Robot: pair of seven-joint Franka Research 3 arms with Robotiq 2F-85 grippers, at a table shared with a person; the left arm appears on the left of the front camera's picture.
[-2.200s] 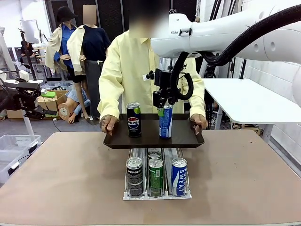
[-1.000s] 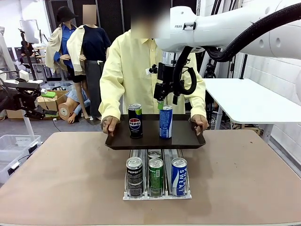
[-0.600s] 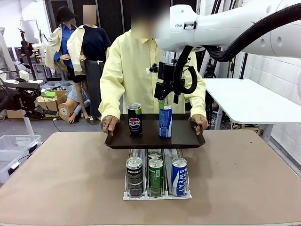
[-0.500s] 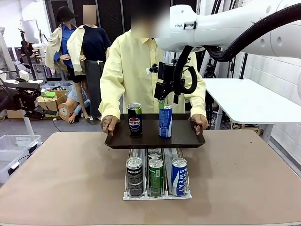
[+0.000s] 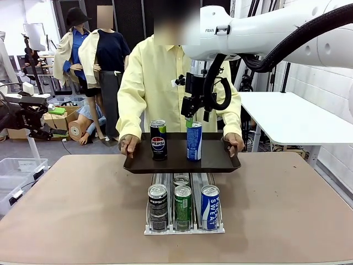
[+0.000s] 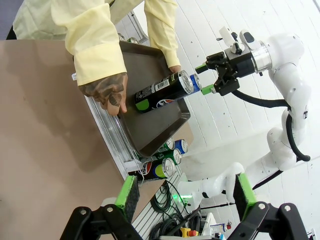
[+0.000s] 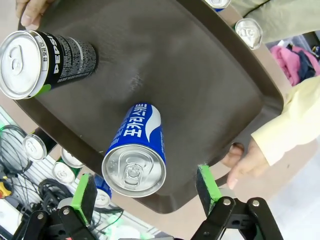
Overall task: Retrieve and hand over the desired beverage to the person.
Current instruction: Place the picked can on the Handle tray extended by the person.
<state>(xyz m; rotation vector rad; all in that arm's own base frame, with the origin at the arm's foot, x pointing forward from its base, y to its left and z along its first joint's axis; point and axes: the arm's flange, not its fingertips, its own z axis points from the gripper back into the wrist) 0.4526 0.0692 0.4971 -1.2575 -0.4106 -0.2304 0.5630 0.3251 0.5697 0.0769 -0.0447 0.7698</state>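
The blue can (image 5: 193, 142) stands delivered beside the Pepsi can (image 5: 158, 140) mid-tray (image 5: 182, 164), held by the person (image 5: 165, 83), while the right gripper (image 5: 194, 113) hovers above it, wide and empty, leaving only withdrawal.

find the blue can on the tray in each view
Front view: blue can stands upright on the tray, right of the Pepsi can, under the right tool.
Left wrist view: blue can, mostly hidden behind the Pepsi can.
Right wrist view: blue can bottom centre, seen from above.
Shared landmark: the Pepsi can.
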